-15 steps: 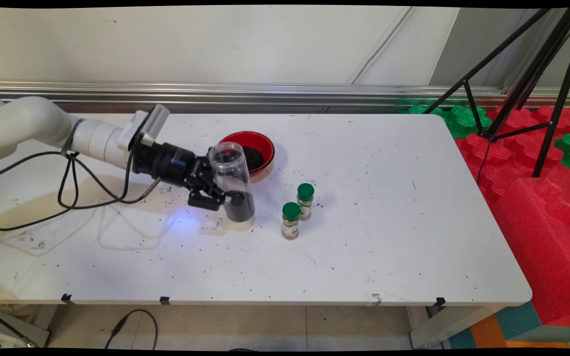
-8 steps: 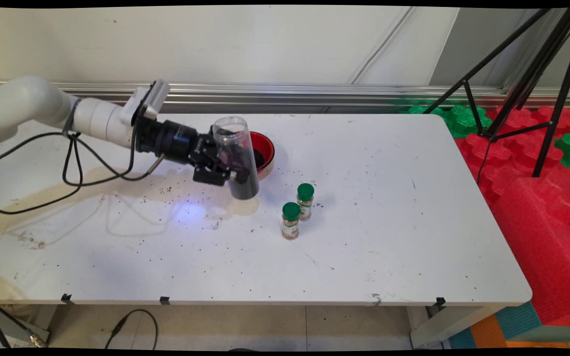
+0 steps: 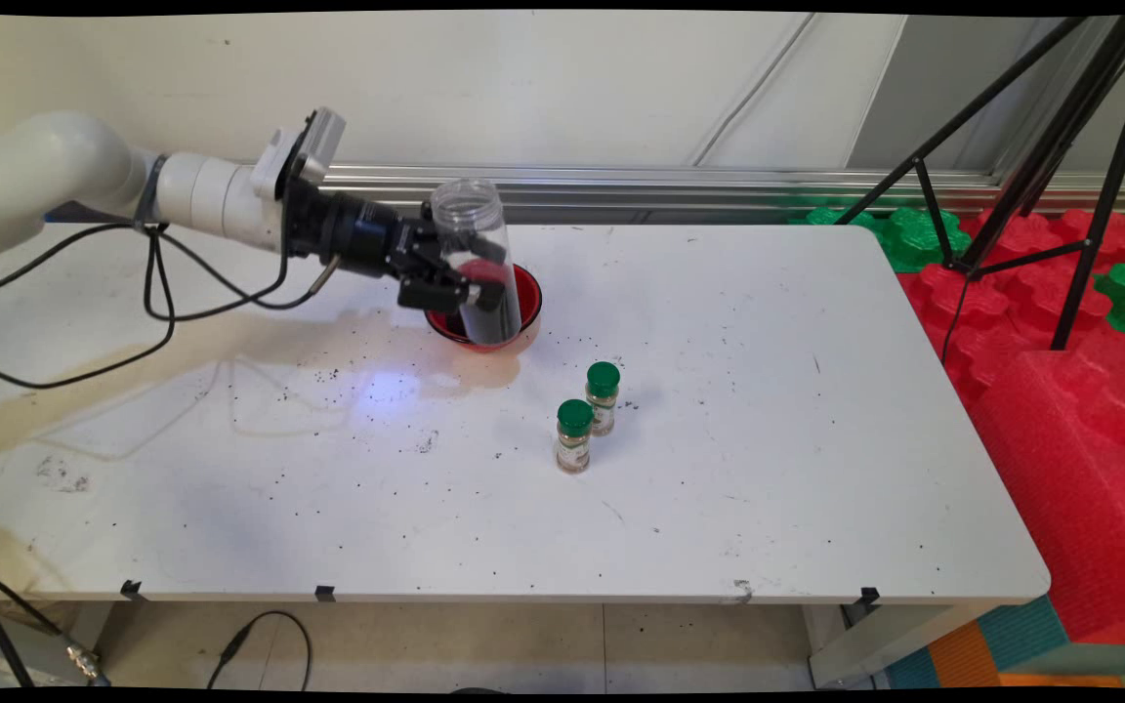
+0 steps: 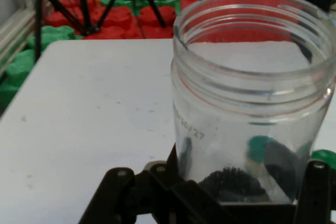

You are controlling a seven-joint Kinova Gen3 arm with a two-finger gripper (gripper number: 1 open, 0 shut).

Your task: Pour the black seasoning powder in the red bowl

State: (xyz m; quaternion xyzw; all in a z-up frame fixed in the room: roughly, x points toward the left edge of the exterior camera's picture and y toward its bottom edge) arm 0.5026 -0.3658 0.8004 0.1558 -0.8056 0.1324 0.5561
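Gripper [image 3: 470, 283]: clenched on clear jar [image 3: 473, 256].
Change: jar lifted off table [image 3: 719, 469], now over red bowl [image 3: 527, 293].
Spice bottles [image 3: 587, 415]: at 4 o'clock, untouched.

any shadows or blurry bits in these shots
Main view: the arm and the clear jar in the gripper cast a soft tan shadow on the table. Hand view: the jar is fairly sharp, the background soft.
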